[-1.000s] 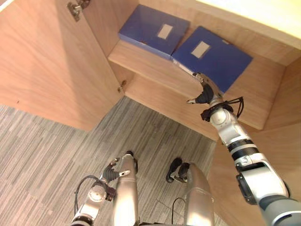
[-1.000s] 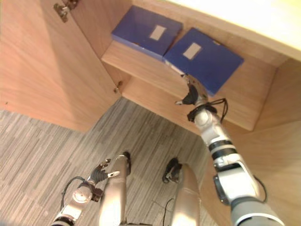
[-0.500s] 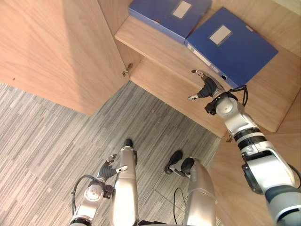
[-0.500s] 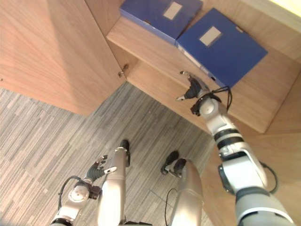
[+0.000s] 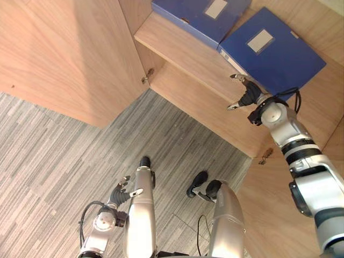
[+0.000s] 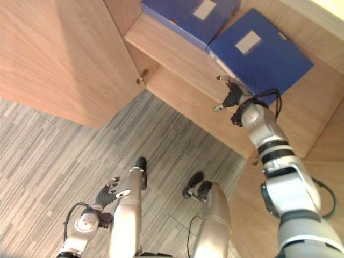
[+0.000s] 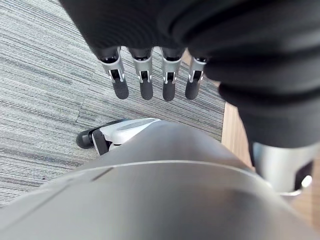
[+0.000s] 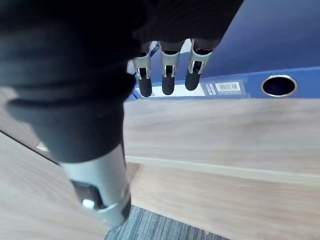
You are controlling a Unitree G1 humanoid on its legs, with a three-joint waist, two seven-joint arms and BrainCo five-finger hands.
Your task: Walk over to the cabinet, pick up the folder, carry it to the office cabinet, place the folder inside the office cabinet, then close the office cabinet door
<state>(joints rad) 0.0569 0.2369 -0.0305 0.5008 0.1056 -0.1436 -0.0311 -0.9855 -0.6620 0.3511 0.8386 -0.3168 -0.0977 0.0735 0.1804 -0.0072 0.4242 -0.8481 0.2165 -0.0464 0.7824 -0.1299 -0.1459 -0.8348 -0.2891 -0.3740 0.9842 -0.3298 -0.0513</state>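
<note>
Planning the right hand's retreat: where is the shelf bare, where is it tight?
Bare: the shelf strip between the folder spines and its front edge, where the open right hand is; also wood right of the near folder. Tight: near folder and far folder lie side by side, no hand gap.

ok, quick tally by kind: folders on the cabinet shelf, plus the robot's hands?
Blue folders: 2
Robot hands: 2, left hand and right hand, both open
Total: 4
</note>
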